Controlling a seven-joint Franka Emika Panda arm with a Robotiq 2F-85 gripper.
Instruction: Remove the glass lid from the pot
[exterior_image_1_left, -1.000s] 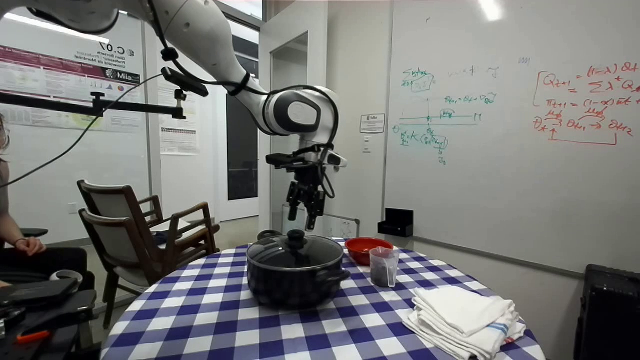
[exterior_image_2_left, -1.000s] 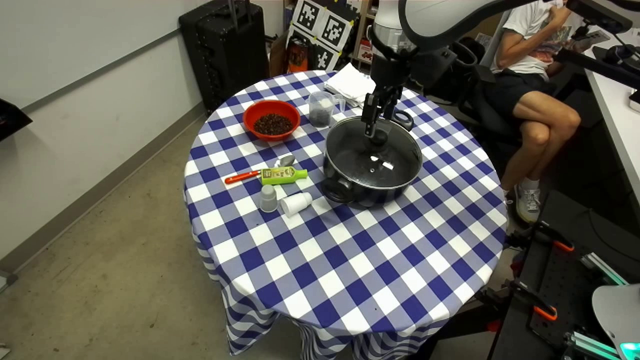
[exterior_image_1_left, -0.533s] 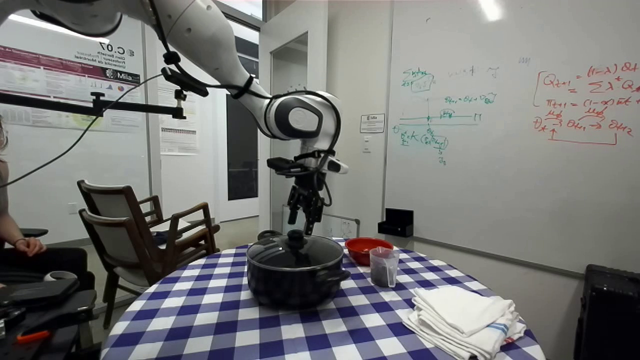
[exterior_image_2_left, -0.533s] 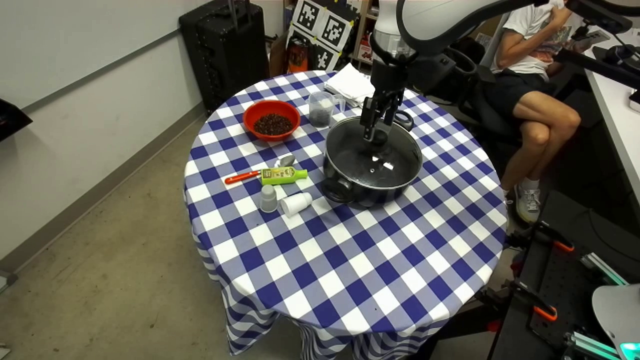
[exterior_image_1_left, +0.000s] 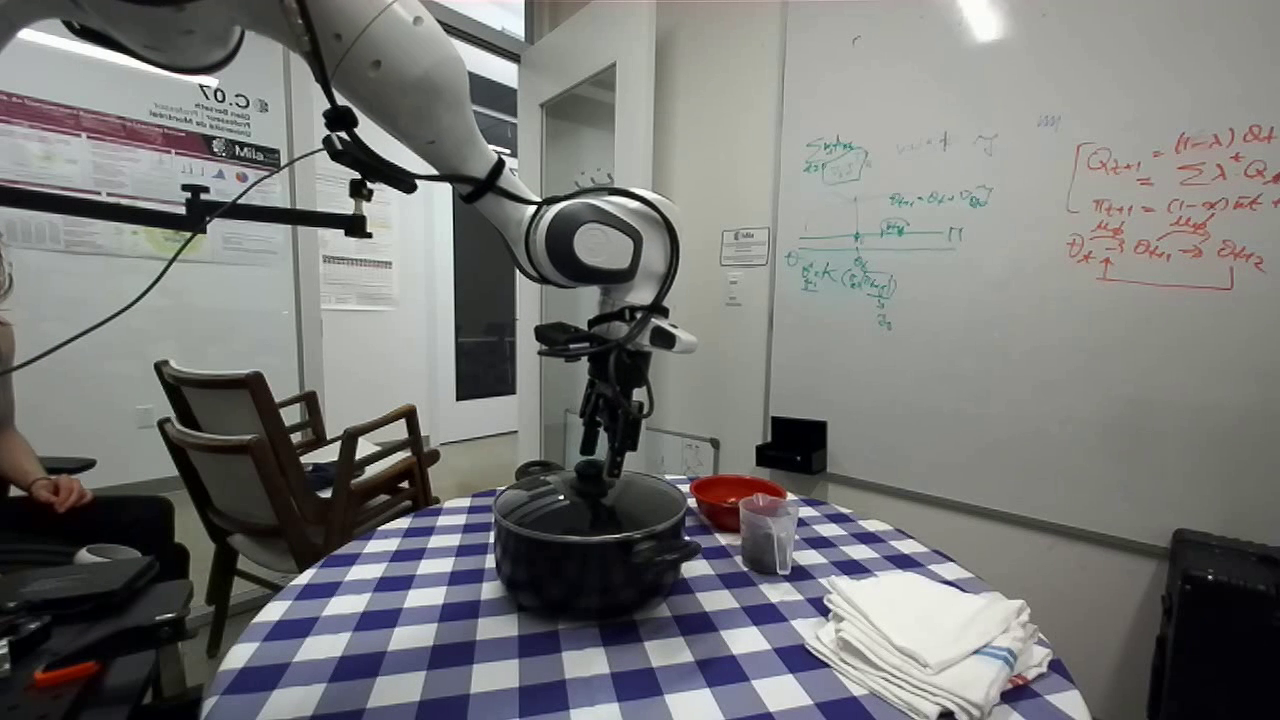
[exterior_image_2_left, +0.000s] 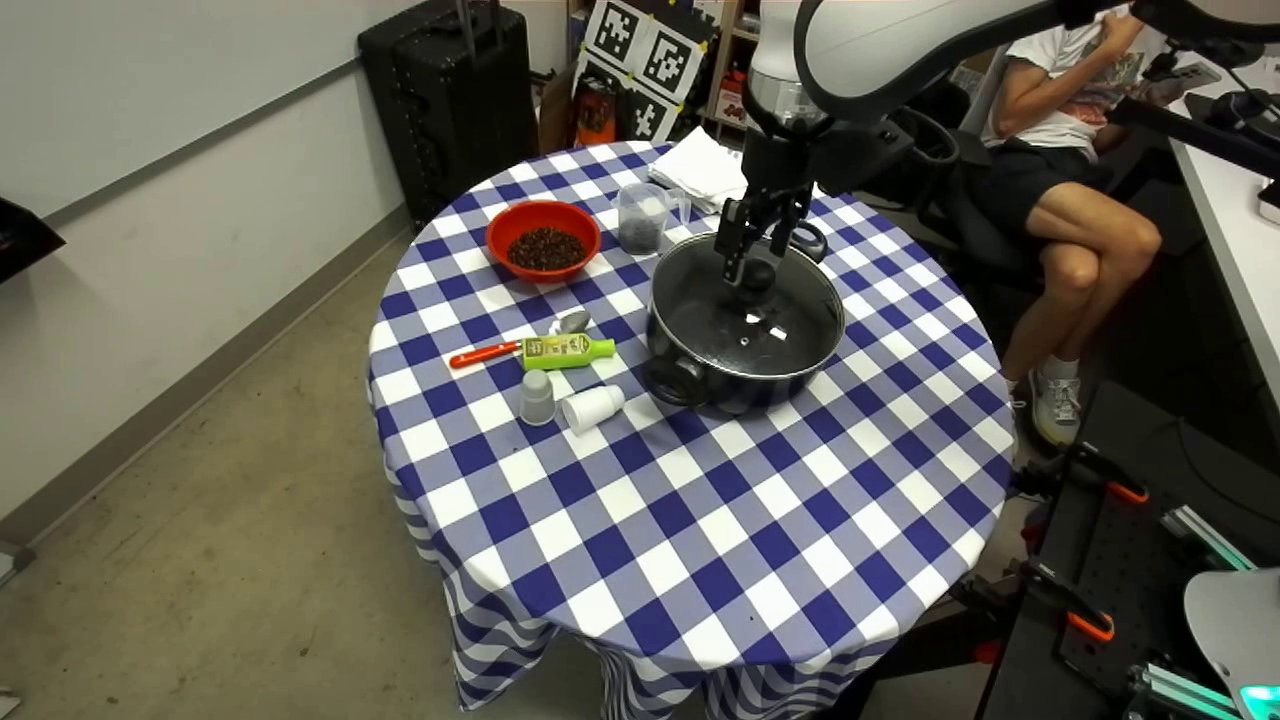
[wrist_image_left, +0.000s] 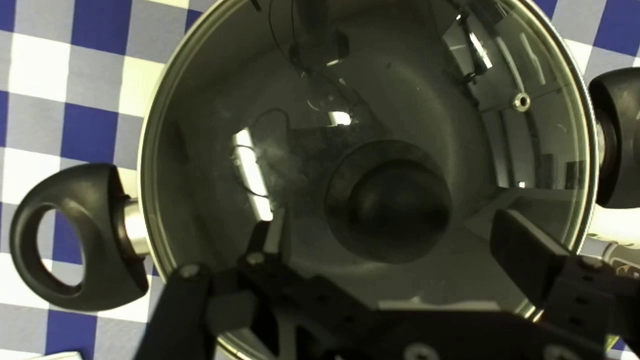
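The glass lid (exterior_image_1_left: 545, 508) sits on the black pot (exterior_image_1_left: 570, 580), seen in both exterior views; the lid (exterior_image_2_left: 735, 335) and pot (exterior_image_2_left: 740, 392) show from above there. In the wrist view the lid (wrist_image_left: 300, 115) fills most of the picture, with its dark round knob (wrist_image_left: 400, 210) near the middle. My gripper (exterior_image_1_left: 603, 460) is open and points down just above the lid. In an exterior view the gripper (exterior_image_2_left: 757, 264) is close over the knob. In the wrist view the gripper's fingers (wrist_image_left: 390, 220) are wide apart, one on each side of the knob, with nothing between them held.
Beside the pot stand a red bowl (exterior_image_2_left: 545, 250) of dark beans and a clear measuring cup (exterior_image_2_left: 640, 220). Folded white towels (exterior_image_1_left: 930, 640) lie near the table's edge. A green bottle (exterior_image_2_left: 565, 352), a red-handled utensil (exterior_image_2_left: 485, 355) and small cups (exterior_image_2_left: 593, 408) lie beside the pot.
My gripper has come down closer to the lid knob and has turned slightly. The lid and pot have not moved.
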